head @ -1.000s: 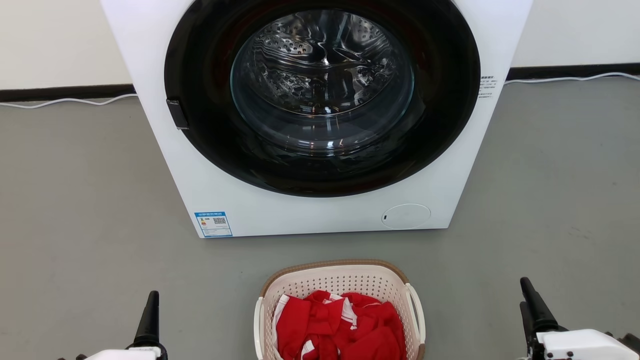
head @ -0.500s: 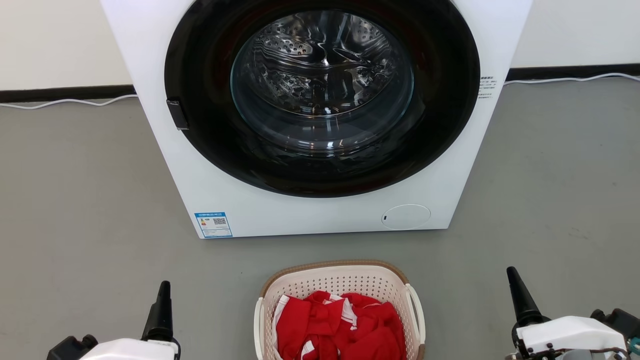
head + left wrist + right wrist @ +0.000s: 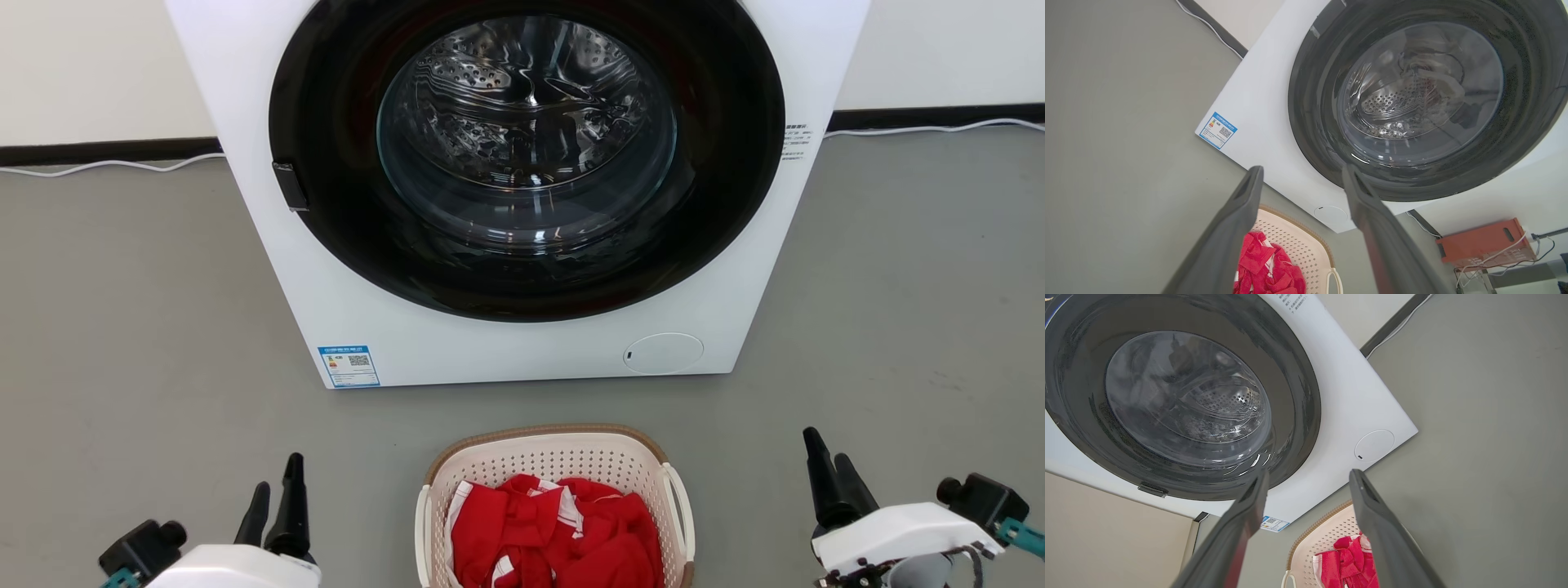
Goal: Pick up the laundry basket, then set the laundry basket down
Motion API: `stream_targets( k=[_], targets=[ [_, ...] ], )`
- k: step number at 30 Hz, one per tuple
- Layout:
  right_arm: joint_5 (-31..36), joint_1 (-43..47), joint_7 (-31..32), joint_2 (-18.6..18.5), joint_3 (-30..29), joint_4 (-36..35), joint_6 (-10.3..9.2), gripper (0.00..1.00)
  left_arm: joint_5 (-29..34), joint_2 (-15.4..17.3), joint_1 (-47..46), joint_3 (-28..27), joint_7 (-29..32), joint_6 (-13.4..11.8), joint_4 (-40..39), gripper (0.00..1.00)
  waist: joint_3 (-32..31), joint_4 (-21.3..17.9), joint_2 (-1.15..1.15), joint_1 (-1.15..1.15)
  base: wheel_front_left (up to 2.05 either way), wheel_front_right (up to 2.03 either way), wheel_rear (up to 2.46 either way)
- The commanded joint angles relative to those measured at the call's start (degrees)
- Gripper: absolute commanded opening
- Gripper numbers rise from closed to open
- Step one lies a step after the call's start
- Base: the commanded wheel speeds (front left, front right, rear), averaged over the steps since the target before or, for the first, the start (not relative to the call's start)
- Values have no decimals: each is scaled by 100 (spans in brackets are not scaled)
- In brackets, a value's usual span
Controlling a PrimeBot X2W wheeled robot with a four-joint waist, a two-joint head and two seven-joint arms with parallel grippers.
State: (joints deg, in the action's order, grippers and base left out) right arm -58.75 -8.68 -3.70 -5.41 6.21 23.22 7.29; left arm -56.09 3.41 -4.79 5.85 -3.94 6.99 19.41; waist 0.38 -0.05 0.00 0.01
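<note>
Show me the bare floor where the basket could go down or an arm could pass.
Wide bare floor lies left of the washing machine, and as much to its right. Open strips separate the laundry basket from the left pincer and the right pincer. Tightest: the strip between machine front and basket rim.

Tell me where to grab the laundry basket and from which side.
Best bet: the white loop handles, left handle with the left gripper, right handle with the right gripper, each coming in from its own outer side. The laundry basket sits upright between the open grippers, handles stand off the walls, and red clothes fill the middle.
</note>
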Motion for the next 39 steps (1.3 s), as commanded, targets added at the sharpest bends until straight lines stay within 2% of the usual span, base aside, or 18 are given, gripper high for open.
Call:
stream_targets(
  k=[1,19,39],
  targets=[
    [269,-300,-101,-116,125,-91,11,100,315,116,-347,-20,-82,27,-94,100,-2,0,0,0,0,0,0],
    [1994,-516,-404,-144,356,306,13,100,2046,198,-516,318,-384,33,167,100,1,-8,0,0,0,0,0],
    [3345,-745,-724,-135,506,658,16,100,3360,128,-669,314,-702,40,442,100,-13,0,0,0,0,0,0]
  ],
)
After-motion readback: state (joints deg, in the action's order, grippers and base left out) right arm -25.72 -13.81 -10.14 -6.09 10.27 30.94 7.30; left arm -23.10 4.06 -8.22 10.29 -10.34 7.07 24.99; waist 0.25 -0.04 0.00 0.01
